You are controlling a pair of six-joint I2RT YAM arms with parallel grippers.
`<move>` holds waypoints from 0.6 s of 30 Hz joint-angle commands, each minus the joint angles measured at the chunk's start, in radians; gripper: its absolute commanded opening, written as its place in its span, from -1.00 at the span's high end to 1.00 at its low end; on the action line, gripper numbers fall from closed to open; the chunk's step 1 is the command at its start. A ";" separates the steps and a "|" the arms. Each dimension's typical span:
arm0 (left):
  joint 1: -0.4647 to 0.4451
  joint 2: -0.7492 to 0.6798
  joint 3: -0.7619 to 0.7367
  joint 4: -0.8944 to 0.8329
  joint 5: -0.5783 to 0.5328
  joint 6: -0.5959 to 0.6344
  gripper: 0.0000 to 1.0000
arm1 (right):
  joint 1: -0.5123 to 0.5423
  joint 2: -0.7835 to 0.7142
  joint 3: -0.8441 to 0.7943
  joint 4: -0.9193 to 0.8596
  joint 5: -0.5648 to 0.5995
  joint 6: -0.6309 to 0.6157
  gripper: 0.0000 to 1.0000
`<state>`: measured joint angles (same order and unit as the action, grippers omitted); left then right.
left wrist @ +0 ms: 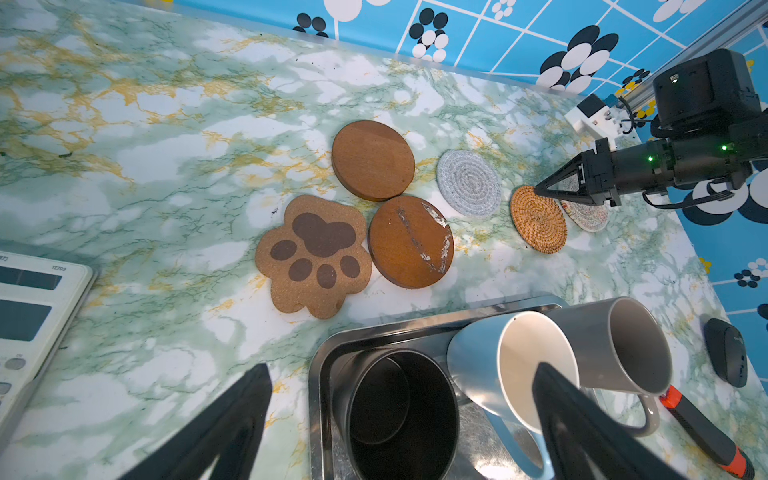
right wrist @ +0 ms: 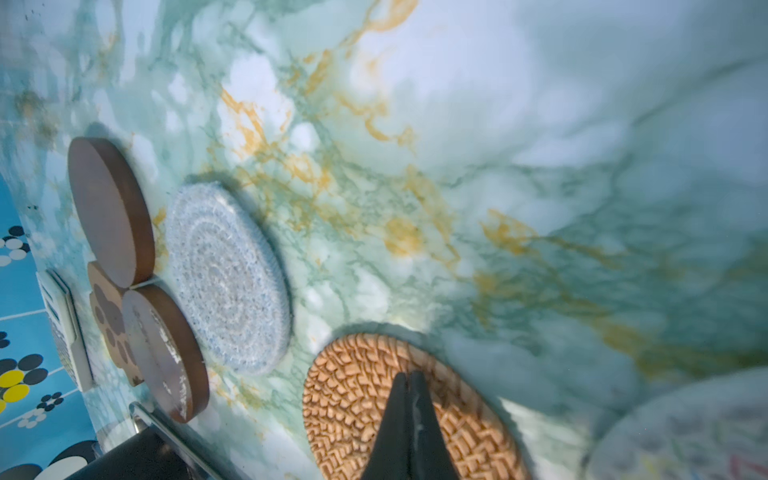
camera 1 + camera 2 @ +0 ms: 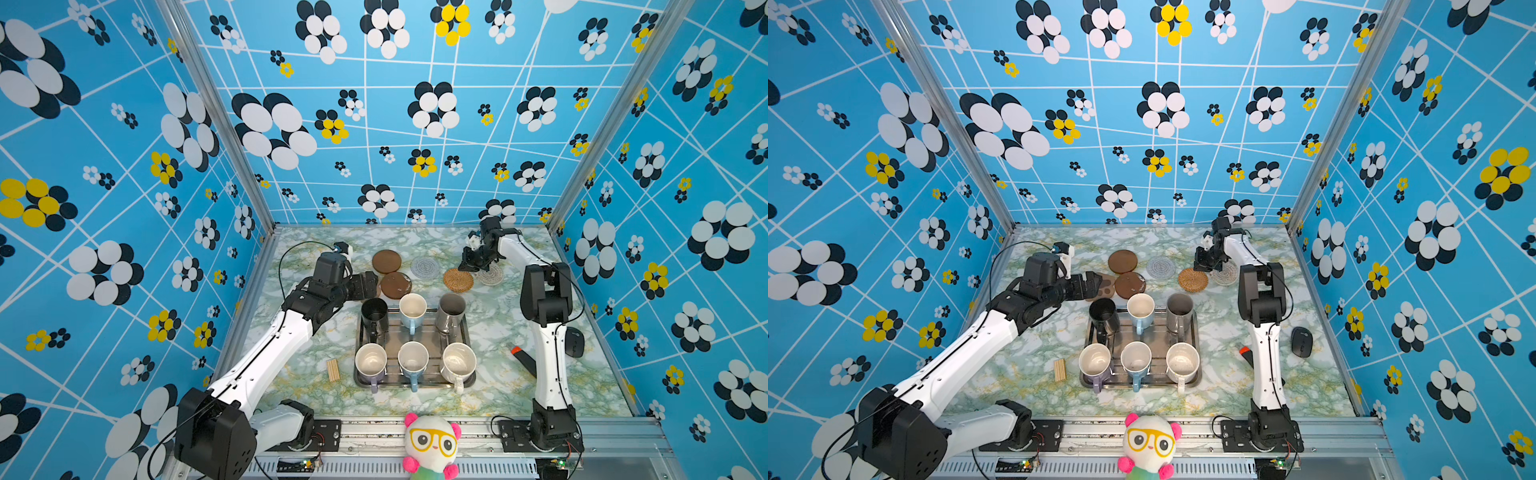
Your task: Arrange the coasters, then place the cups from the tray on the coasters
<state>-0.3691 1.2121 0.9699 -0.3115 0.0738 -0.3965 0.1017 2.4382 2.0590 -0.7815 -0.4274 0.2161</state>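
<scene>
Six coasters lie behind the tray (image 3: pixel 415 384): two dark brown discs (image 3: pixel 386 261) (image 3: pixel 395 285), a grey-blue woven round (image 3: pixel 428 266), a tan rattan round (image 3: pixel 458 279), a pale beige round (image 3: pixel 490 275) and a paw-shaped one (image 1: pixel 313 255). The tray holds the cups: black (image 3: pixel 374 316), light blue (image 3: pixel 412 309), grey (image 3: pixel 451 311), lavender (image 3: pixel 370 361), light blue (image 3: pixel 412 359), white (image 3: pixel 458 361). My left gripper (image 3: pixel 376 284) (image 1: pixel 401 368) is open, above the black mug and over the paw coaster. My right gripper (image 3: pixel 463 266) (image 2: pixel 409 376) is shut and empty, its tips on the rattan coaster (image 2: pixel 353 399).
A calculator (image 1: pixel 29 316) lies at the table's left. A bundle of wooden sticks (image 3: pixel 332 370) sits left of the tray. A black tool with an orange tip (image 3: pixel 523 359) and a black mouse (image 3: pixel 575 340) lie right. A plush panda (image 3: pixel 432 444) sits at the front rail.
</scene>
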 commanded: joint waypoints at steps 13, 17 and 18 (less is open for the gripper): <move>-0.008 -0.005 0.027 -0.019 -0.033 0.014 -0.98 | -0.040 0.082 0.203 -0.104 0.008 0.011 1.00; -0.009 -0.012 0.027 -0.022 -0.038 0.015 -0.98 | -0.041 0.020 0.163 -0.097 -0.026 0.005 1.00; -0.009 -0.012 0.027 -0.022 -0.040 0.015 -0.98 | -0.040 -0.007 0.133 -0.081 -0.025 0.005 1.00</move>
<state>-0.3691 1.2118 0.9699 -0.3157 0.0570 -0.3965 0.0666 2.5027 2.2307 -0.8490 -0.4301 0.2218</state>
